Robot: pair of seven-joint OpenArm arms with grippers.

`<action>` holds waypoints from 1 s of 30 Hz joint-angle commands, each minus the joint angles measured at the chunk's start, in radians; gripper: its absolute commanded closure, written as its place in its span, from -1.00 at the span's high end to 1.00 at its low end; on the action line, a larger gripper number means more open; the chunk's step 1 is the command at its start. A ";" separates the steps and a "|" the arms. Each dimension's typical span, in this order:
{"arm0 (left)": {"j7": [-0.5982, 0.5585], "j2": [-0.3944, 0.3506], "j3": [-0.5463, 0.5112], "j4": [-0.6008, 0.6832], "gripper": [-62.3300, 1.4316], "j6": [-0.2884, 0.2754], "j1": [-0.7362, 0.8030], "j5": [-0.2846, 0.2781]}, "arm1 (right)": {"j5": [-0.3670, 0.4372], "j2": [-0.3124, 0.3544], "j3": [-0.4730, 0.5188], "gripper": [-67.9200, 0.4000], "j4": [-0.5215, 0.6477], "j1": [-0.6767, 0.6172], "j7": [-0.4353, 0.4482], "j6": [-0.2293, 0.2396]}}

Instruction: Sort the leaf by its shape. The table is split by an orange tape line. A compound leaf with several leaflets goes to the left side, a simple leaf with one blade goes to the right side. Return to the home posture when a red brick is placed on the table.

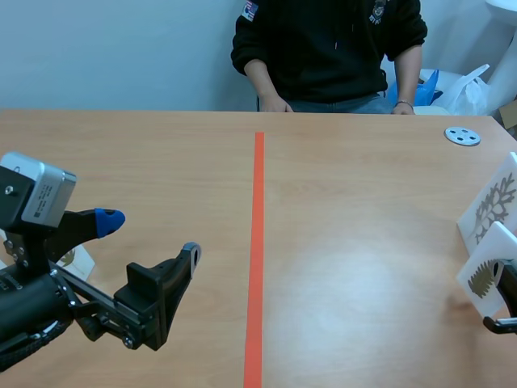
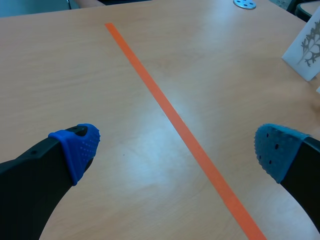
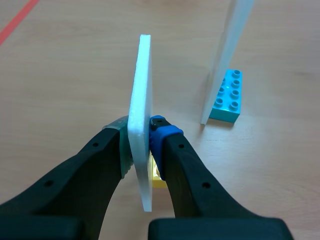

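My right gripper (image 3: 141,137) is clamped on a white leaf card (image 3: 140,80), pads on both faces. The card's upright, w/ a yellow brick (image 3: 159,182) under it. It's on the table's right side, well apart from the tape line (image 1: 257,242) and just beside a 2nd card (image 1: 494,200) w/ a blue brick (image 3: 227,97) at its foot. My left gripper (image 2: 177,145) hangs left of the line, fingers spread wide, nothing btwn them.

Open passage over the table (image 1: 363,267) on both sides of the tape line (image 1: 257,242). Near the right edge a standing card (image 1: 491,200) (blue brick (image 3: 226,96) at its foot) rises just beside the held card (image 1: 487,273); a metal disc (image 1: 462,136) lies far back.
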 commanded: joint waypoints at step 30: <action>-0.015 0.000 -0.008 0.024 1.00 0.001 0.002 -0.006 | 0.014 0.020 0.004 1.00 -0.027 0.019 0.158 -0.025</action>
